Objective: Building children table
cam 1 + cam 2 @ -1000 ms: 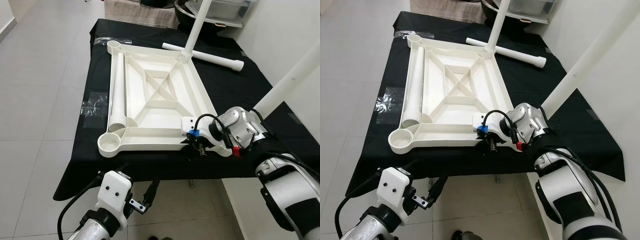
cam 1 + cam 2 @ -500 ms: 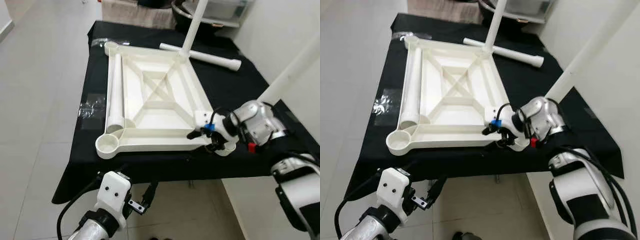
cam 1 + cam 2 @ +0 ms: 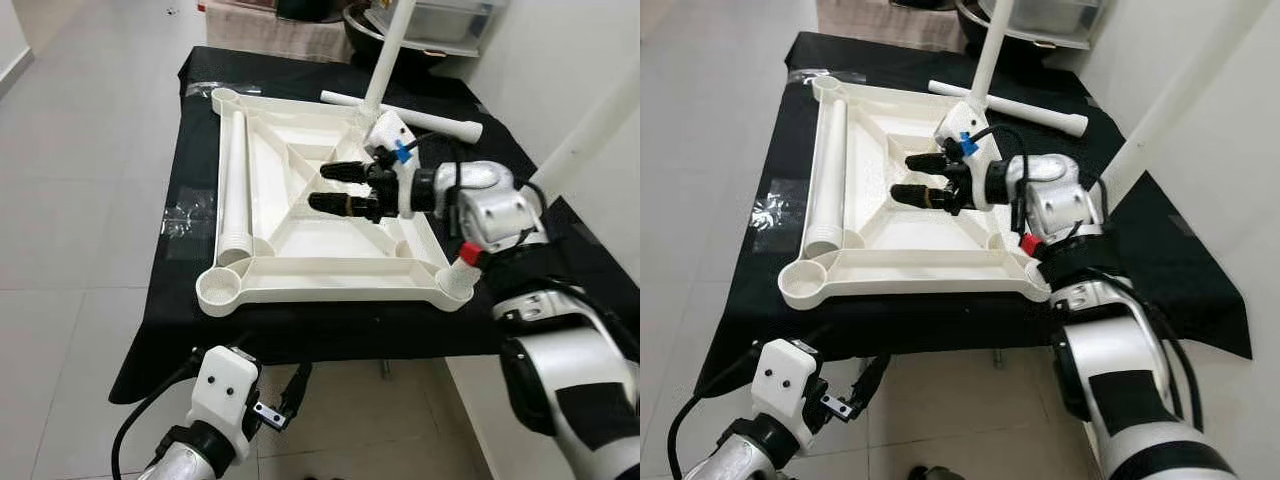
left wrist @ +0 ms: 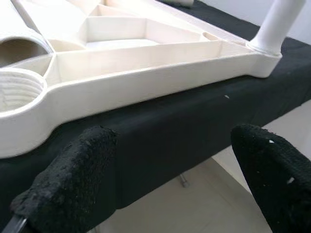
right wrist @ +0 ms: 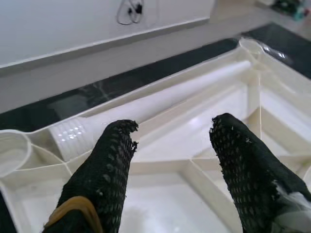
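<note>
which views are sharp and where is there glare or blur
Eye views: sharp and evenly lit, soft sheen on the white tabletop ribs. Left wrist view: the close black fingers are soft, the tabletop edge crisper. Right wrist view: bright glare on the tabletop floor between the fingers, far background hazy.

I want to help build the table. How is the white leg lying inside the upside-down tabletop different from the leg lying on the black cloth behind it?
The leg in the tabletop lies along the tabletop's left wall, pointing away from the robot; the leg on the cloth lies crosswise beyond the tabletop's far edge. The first rests inside the white frame, the second on the black cloth. The right end effector, open, hovers nearer the first. Both are loose white tubes, not yet fitted.
</note>
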`<state>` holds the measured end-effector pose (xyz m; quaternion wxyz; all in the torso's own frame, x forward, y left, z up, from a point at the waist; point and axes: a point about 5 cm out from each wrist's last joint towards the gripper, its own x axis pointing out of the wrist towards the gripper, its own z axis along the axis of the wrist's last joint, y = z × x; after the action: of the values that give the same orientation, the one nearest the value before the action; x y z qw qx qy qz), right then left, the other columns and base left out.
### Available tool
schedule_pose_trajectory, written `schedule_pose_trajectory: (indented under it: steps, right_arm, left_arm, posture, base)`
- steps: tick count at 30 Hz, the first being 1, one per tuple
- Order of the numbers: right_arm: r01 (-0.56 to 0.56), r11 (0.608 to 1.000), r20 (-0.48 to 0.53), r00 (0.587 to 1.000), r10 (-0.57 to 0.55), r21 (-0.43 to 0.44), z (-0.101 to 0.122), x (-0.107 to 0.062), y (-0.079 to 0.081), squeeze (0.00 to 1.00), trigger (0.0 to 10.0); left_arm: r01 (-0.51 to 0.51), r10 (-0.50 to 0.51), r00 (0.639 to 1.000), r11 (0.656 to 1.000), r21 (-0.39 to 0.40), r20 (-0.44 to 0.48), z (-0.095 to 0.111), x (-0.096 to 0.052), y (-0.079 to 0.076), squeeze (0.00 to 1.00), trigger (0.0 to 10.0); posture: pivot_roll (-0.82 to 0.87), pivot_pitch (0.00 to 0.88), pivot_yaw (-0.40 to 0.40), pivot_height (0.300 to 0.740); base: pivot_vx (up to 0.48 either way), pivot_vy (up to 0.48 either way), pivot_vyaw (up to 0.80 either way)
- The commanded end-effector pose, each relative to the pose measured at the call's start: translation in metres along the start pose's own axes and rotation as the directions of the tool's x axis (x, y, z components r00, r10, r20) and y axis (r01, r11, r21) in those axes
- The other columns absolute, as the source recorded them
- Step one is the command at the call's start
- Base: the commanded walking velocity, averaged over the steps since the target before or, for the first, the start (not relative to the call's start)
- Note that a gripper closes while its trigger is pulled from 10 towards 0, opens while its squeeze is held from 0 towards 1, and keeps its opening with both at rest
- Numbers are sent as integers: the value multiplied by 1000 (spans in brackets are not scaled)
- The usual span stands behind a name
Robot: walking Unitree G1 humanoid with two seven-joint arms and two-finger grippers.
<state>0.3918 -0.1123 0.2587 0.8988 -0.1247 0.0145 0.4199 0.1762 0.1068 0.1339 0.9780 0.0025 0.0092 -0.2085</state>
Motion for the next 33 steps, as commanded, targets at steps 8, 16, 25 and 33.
schedule_pose_trajectory:
  steps: [8, 16, 25, 33]
  right_arm:
    - [221, 958, -16, 975, -222, 183, -32, 2, 7, 0, 10000]
    - [331, 929, -158, 939, -306, 169, -41, 12, 11, 0, 10000]
    - [465, 868, -224, 877, -425, 173, -36, 8, -1, 0, 10000]
    - [513, 817, -278, 852, -444, 265, -31, 16, -1, 0, 10000]
  left_arm:
    - [-8, 7, 1000, 1000, -16, -18, -4, 0, -1, 0, 10000]
    - [-14, 14, 1000, 1000, -14, -22, -4, -1, 0, 0, 10000]
    - [-10, 10, 999, 1000, 3, -32, -6, -4, -3, 0, 10000]
    - [-9, 9, 999, 1000, -4, -49, -9, -6, -5, 0, 10000]
  posture:
    - [73, 107, -172, 740]
    - [69, 118, -170, 740]
    - [70, 74, -166, 740]
    - [74, 60, -163, 740]
  base:
    - [0, 263, 0]
    - [0, 308, 0]
    - [0, 0, 0]
    - [0, 0, 0]
